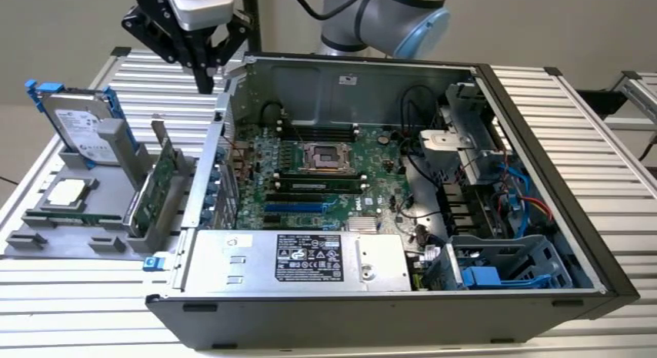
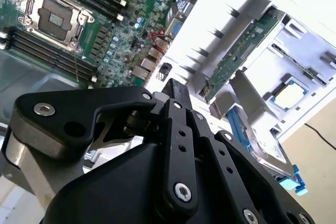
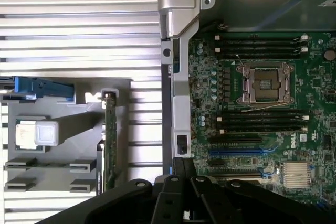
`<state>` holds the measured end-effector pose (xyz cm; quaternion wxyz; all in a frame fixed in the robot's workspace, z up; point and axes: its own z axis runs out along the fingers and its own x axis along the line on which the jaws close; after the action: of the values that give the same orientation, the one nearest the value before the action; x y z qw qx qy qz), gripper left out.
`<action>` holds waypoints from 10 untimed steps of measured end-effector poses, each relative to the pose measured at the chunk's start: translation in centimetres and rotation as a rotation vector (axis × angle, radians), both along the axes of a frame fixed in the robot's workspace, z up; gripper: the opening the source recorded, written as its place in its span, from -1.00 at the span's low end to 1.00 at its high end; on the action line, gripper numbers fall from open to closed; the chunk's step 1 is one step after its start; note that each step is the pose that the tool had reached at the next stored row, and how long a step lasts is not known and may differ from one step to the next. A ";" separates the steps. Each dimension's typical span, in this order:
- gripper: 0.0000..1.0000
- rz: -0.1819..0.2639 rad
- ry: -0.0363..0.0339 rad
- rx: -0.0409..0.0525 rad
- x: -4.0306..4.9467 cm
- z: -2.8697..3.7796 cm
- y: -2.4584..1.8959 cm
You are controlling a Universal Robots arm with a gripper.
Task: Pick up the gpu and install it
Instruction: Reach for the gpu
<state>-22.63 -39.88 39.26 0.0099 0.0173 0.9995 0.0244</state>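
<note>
Your gripper (image 1: 205,85) hangs with its fingers pressed together on nothing, high over the far corner of the case (image 1: 359,323) on the exterior view's left. The case lies open-side up on the slatted table (image 1: 61,296), with the motherboard (image 1: 308,173) facing upward inside.

On the exterior view's left of the case sits a grey tray (image 1: 61,242). The hard drive (image 1: 88,131) stands upright in it on the side away from the case. The gpu (image 1: 154,185) stands on its long edge in the tray's slot nearest the case. Its long axis runs alongside the case wall, and the silver bracket rises at the far end, the end closer to your gripper.

The gpu sits lower than the fingertips and nearer the exterior camera, well apart from them. In the first wrist view you see the card (image 3: 109,140) edge-on, to one side of the closed fingertips (image 3: 184,167). A strip of bare slats (image 3: 144,129) separates the gpu from the case wall, and above its top edge the way is open.
</note>
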 end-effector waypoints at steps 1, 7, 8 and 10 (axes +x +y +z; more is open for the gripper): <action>-1.00 0.000 0.0000 0.0000 -0.09 0.00 0.00; -1.00 0.001 0.0000 0.0000 -0.69 0.00 0.00; -1.00 0.001 0.0000 0.0000 -0.81 0.00 0.00; -1.00 0.001 0.0000 0.0000 -1.04 0.00 0.00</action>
<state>-23.66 -39.88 39.26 0.0099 0.0168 0.9995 0.0244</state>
